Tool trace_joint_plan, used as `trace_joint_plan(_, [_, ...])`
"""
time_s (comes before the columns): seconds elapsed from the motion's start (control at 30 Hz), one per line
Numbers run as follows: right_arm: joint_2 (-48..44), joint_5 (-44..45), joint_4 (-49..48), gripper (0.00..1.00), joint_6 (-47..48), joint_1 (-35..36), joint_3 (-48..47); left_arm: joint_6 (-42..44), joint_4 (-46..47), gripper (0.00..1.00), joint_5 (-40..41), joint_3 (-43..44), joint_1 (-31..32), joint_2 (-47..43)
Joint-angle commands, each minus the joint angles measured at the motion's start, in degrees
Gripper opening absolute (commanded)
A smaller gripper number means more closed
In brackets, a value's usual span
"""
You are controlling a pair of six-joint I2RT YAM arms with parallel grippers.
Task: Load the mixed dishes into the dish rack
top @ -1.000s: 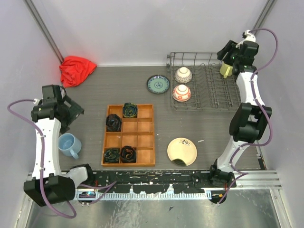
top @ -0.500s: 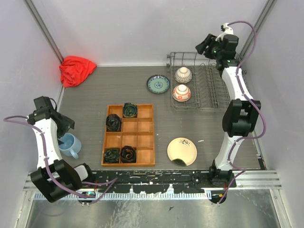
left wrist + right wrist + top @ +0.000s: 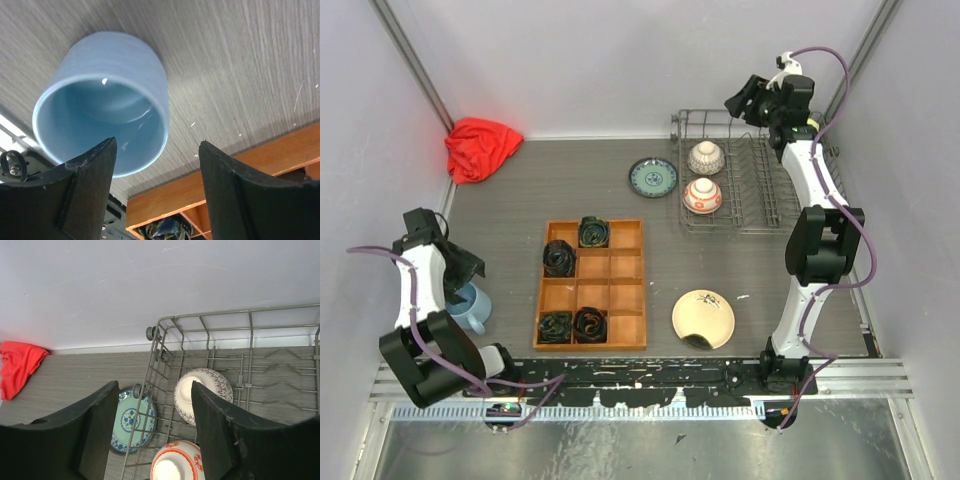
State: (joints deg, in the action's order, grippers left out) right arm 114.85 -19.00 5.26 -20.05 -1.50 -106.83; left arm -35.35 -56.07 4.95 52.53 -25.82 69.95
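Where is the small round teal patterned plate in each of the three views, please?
Top external: the small round teal patterned plate lies just left of the grey wire dish rack.
Right wrist: the plate is lower left of centre, partly behind the rack's wires.
Left wrist: not in it.
Shared landmark: the rack's left wall.

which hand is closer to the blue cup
Left. The left hand hovers directly over the blue cup, fingers open beside its rim. The right hand is across the table, above the far end of the dish rack.
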Motion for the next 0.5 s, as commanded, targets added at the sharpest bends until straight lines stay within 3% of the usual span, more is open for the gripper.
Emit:
trace_joint_plan(0.0, [-2.69,-0.42,-3.13,0.65,1.10,-0.55,-0.08,0.84,5.42,0.72,0.93,3.73,-0.17,4.35])
trace_joint_plan(0.27, [-2.94,-0.45,-3.23,0.65,1.31,-2.38,0.34,0.16,7.81,0.55,-1.56,4.08,0.45,12.18])
trace_joint_plan(0.47, [-3.87,-0.20,-3.33,0.65,1.84,-2.62,2.37,0.10,8.68,0.52,-0.32,2.65,4.27,13.92])
